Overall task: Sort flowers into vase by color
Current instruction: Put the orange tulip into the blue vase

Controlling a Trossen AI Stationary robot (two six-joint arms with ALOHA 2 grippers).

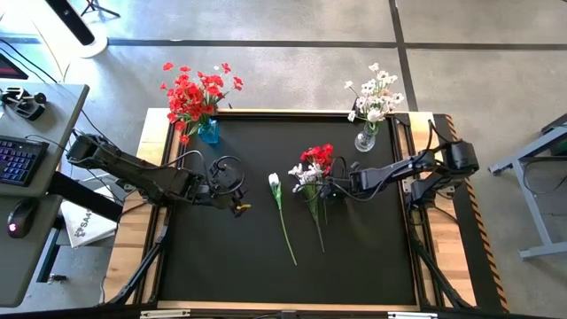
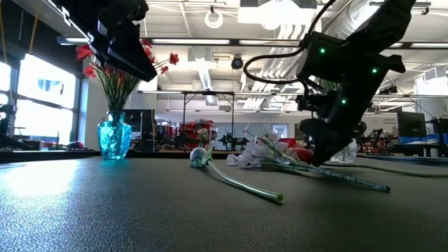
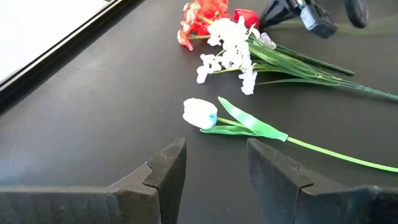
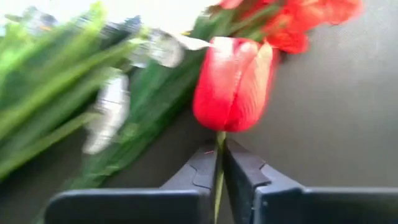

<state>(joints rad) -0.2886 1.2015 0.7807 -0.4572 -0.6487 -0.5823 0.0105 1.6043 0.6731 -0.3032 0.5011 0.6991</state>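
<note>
The right gripper (image 4: 220, 163) sits low over the black counter (image 1: 221, 257) at the edge of a loose bunch of flowers (image 1: 313, 177), its fingers (image 4: 245, 171) clenched on the thin green stem just below a red tulip (image 4: 233, 84). White sprays and other red blooms lie in the same bunch beside it. A single white tulip (image 3: 200, 113) lies apart on the counter, between the two arms. The left gripper (image 3: 214, 168) hovers near that white tulip, its fingers released and grasping nothing. At the far edge of the counter, a blue vase (image 1: 208, 132) holds red flowers, and a clear vase (image 1: 365, 140) holds white ones.
</note>
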